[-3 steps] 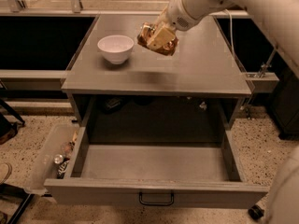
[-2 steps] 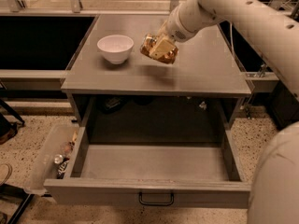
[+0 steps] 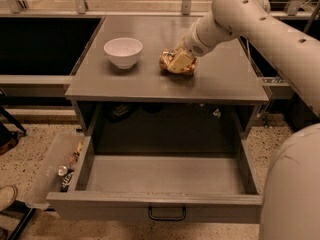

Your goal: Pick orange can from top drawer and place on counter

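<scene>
The orange can (image 3: 169,62) is a shiny orange-gold crumpled can resting low on the grey counter (image 3: 220,79), right of the white bowl. My gripper (image 3: 178,61) is down at the counter surface with the can in it, the white arm reaching in from the upper right. The top drawer (image 3: 165,206) stands pulled wide open below the counter, its inside bare, its dark pull handle (image 3: 166,214) at the front.
A white bowl (image 3: 123,51) stands on the counter's left half, a short gap left of the can. A translucent plastic bin (image 3: 50,171) with small items sits on the floor left of the drawer. A shoe shows at the lower left edge.
My gripper has lowered the orange can from above the counter down onto its surface, moving slightly toward the front. The bowl and drawer have not moved.
</scene>
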You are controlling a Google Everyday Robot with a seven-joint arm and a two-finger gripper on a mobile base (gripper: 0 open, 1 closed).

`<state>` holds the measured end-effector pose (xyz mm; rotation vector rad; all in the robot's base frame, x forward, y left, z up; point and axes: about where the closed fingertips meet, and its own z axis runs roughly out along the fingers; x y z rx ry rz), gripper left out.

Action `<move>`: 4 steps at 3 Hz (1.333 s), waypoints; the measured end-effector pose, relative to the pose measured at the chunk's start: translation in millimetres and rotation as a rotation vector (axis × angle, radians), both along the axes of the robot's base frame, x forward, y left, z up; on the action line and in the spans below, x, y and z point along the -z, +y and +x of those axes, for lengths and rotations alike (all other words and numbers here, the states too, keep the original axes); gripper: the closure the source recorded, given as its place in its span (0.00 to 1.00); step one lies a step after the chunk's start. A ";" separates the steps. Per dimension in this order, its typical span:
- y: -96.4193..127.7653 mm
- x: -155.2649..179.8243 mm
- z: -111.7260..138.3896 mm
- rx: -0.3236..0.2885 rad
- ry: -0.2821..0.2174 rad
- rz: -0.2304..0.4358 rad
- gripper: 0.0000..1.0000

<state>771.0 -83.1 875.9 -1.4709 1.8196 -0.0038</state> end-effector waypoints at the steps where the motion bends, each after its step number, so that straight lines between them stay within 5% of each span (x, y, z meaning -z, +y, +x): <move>1: 0.0 0.0 0.0 0.000 0.000 0.000 0.61; 3: 0.1 0.1 0.0 0.000 0.000 0.000 0.14; 4: 0.1 0.1 0.0 0.000 0.000 0.000 0.00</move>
